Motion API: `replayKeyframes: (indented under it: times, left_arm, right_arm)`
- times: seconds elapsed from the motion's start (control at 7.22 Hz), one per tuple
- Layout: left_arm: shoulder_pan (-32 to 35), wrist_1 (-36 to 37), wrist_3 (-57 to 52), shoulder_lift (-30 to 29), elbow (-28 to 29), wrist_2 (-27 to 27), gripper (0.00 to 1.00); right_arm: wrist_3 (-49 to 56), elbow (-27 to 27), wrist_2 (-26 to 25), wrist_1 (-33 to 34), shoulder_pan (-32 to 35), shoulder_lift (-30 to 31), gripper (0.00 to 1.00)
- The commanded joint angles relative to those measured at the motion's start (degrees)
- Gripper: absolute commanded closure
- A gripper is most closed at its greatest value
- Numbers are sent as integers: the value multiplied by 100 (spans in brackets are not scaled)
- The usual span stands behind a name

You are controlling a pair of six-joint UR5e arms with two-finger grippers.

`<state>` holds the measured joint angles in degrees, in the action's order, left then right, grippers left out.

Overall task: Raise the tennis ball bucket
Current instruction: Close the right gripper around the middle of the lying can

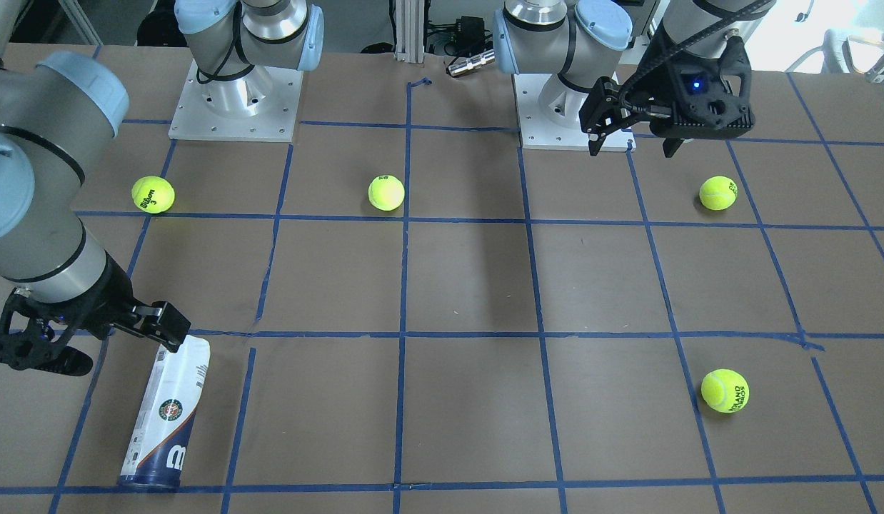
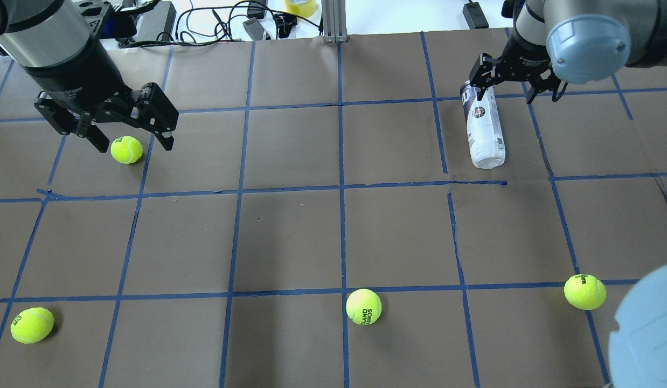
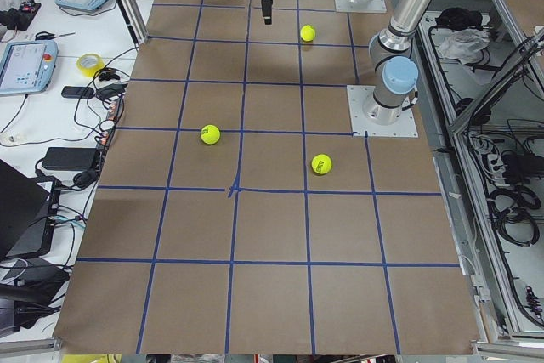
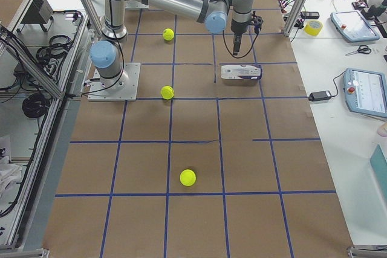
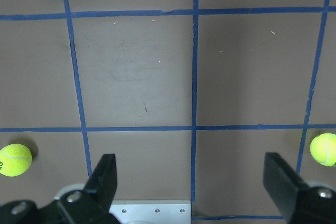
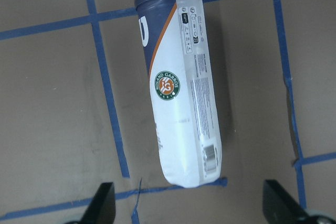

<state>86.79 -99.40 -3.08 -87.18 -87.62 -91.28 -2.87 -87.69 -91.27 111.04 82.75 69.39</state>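
Observation:
The tennis ball bucket point(image 2: 483, 126) is a slim white tube with a navy end band and a round emblem. It lies on its side on the brown table, and also shows in the front view point(image 1: 167, 417) and the right wrist view point(image 6: 181, 87). My right gripper point(image 2: 514, 89) is open and empty. It hovers over the tube's white end without touching it, as the front view point(image 1: 106, 346) and the right wrist view point(image 6: 191, 208) also show. My left gripper point(image 2: 132, 143) is open and empty. It hangs high above the table's other side, also seen in the front view point(image 1: 635, 146).
Several yellow-green tennis balls lie loose on the blue-taped grid, one point(image 2: 126, 150) off to the side of my left gripper, others at the centre point(image 2: 363, 306) and at the right point(image 2: 584, 291). The arm bases point(image 1: 235, 107) stand at the table's robot side. Cables and a tape roll point(image 2: 300, 6) lie past the far edge.

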Motion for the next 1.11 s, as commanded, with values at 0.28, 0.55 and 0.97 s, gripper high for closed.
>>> replayKeyframes:
  times: [0.28, 0.55, 0.97]
  left_arm:
    - [-13, 227, 0, -80, 8, 5, 0]
    - [-4, 245, 0, -45, 69, 31, 0]
    - [22, 201, 0, 148, 104, 75, 0]
  right_arm:
    - [-82, -64, -40, 1007, -22, -1050, 0]
    - [-65, -46, -31, 1025, -22, -1287, 0]
    - [120, -81, -49, 1060, -22, -1437, 1]
